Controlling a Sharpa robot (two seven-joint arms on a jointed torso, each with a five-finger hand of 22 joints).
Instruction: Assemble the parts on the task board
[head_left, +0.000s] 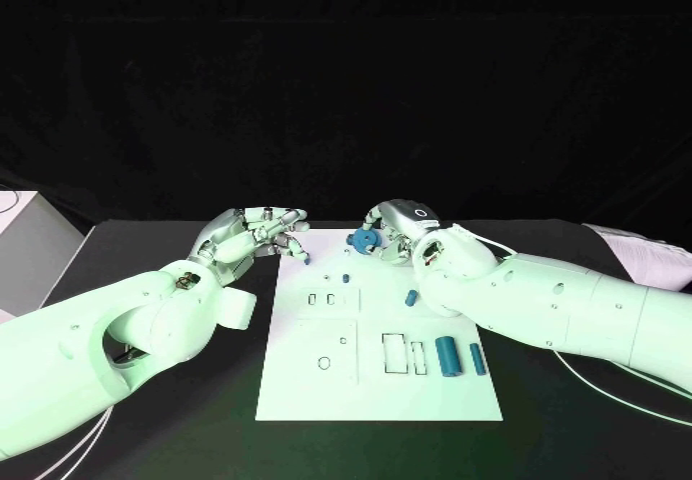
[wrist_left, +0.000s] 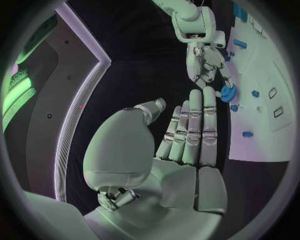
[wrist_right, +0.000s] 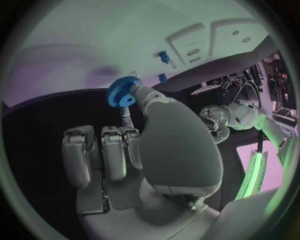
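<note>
Pinching blue gear (wrist_right: 123, 92) | right robot hand (head_left: 401, 228) | over task board (head_left: 378, 395)

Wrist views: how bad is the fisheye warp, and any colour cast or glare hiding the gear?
Left wrist view: strong barrel warp, the task board edge bows, with a violet tint on it. Right wrist view: the same bending, board washed pale and purple, yet the blue gear held by the right hand reads sharp. Head view: green cast on the arms, black backdrop, no glare on the gear.

White task board (head_left: 378, 400) lies flat, frame centre-bottom. Blue gear (head_left: 364, 239) at its top edge, pinched. Two blue cylinders (head_left: 447, 353) lie lower right; small pegs upper mid.
</note>
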